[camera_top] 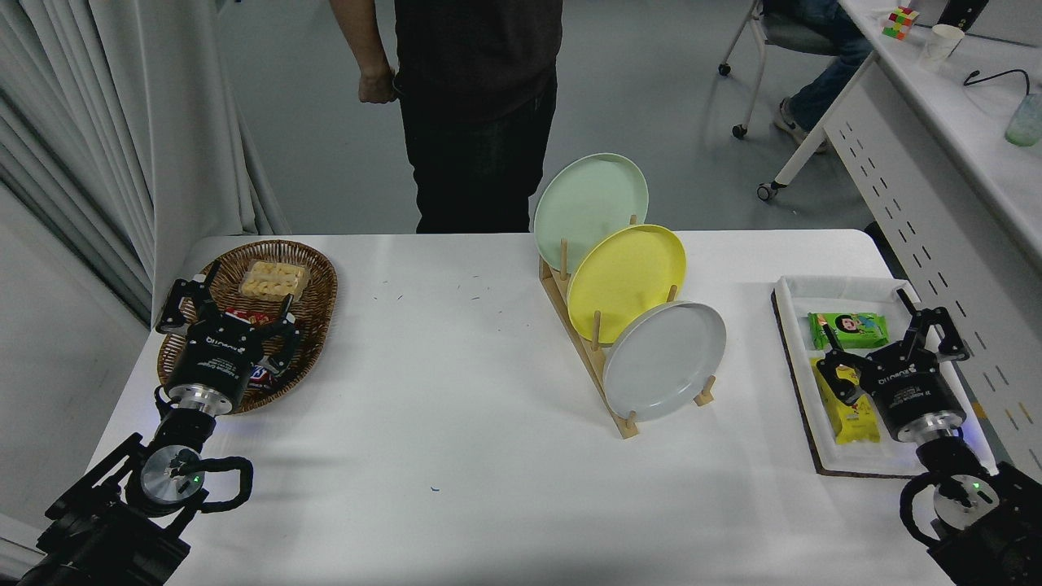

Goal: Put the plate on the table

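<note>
The light-grey plate (663, 358) stands on edge in the front slot of a wooden rack (598, 358) on the white table (456, 423). Behind it in the same rack stand a yellow plate (625, 277) and a pale mint-green plate (588, 199). My right gripper (887, 342) is open over the white tray at the right, well apart from the rack, with nothing between its fingers. My left gripper (236, 305) is parked open over the wicker basket at the lower left.
A wicker basket (317, 285) with snacks sits at the left. A white tray (794, 297) at the right holds a green packet (847, 330) and a yellow packet (851, 407). A person (472, 106) stands at the far side. A white desk (936, 155) is at the right.
</note>
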`<act>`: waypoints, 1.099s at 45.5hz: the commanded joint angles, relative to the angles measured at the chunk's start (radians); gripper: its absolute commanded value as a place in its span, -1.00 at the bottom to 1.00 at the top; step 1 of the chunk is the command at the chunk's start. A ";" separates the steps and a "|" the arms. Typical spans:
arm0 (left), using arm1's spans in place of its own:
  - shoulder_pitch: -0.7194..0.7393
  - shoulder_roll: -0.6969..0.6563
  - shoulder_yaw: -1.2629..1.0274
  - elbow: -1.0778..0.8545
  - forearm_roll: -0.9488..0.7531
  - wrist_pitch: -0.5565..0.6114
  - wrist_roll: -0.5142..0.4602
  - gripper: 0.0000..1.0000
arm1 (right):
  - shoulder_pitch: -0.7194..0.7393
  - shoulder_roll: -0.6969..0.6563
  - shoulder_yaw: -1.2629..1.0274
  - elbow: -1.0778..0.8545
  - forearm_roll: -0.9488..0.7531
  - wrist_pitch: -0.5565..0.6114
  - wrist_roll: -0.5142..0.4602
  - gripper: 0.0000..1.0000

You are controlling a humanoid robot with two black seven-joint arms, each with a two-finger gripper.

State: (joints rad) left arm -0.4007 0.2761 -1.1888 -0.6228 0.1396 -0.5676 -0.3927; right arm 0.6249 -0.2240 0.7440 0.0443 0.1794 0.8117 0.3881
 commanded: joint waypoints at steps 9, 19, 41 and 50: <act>0.000 0.000 0.000 0.000 0.000 0.000 0.000 0.96 | 0.004 0.002 -0.002 -0.006 0.000 0.000 0.000 1.00; 0.000 0.000 0.000 0.000 0.000 0.000 0.000 0.96 | 0.006 0.000 -0.002 -0.008 0.000 0.000 -0.002 1.00; 0.000 0.000 0.000 0.000 0.000 0.000 -0.002 0.96 | -0.002 -0.003 0.000 -0.008 0.000 0.001 0.000 1.00; 0.000 0.000 0.000 0.000 0.000 0.000 -0.001 0.96 | 0.001 -0.040 0.000 -0.008 0.000 0.000 0.000 1.00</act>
State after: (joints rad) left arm -0.4003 0.2762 -1.1888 -0.6228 0.1397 -0.5685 -0.3935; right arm 0.6278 -0.2290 0.7439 0.0371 0.1795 0.8115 0.3874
